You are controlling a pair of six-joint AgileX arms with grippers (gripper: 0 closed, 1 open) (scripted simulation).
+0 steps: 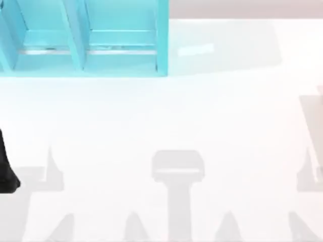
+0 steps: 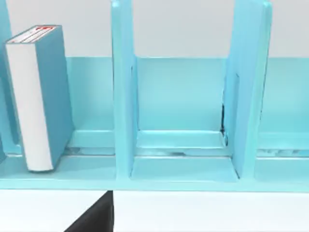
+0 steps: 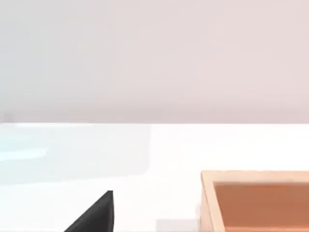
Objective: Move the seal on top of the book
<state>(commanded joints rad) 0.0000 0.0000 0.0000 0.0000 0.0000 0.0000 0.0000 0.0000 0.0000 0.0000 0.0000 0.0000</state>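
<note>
Nothing done yet. My left end effector (image 1: 7, 174) sits parked at the table's (image 1: 166, 126) left edge; can't tell its opening. Book (image 2: 38, 96) stands upright in the shelf (image 1: 86, 40), far left. Seal not located; grasp and placement both remain.

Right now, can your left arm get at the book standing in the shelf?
Probably yes. The book stands upright in an open-fronted compartment of the light blue shelf, at the far left of the left wrist view, with nothing in front of it. It sits close to a shelf wall, which may crowd a grasp.
</note>
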